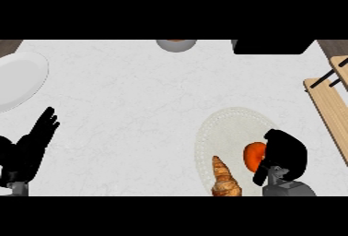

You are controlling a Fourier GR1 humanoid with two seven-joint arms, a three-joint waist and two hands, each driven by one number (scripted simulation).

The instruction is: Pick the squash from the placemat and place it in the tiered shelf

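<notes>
An orange squash (254,155) lies on the round white placemat (224,126) at the lower right of the counter. My right hand (284,154) sits over the squash's right side with its fingers curled down round it, hiding part of it. The wooden tiered shelf (331,103) stands at the right edge, partly out of view. My left hand (34,143) rests open at the lower left, fingers pointing up, far from the squash.
A croissant (223,179) lies on the placemat's lower part, just left of the squash. A white plate (19,79) sits at the far left. A grey bowl (176,44) and a black object (272,46) are at the back edge.
</notes>
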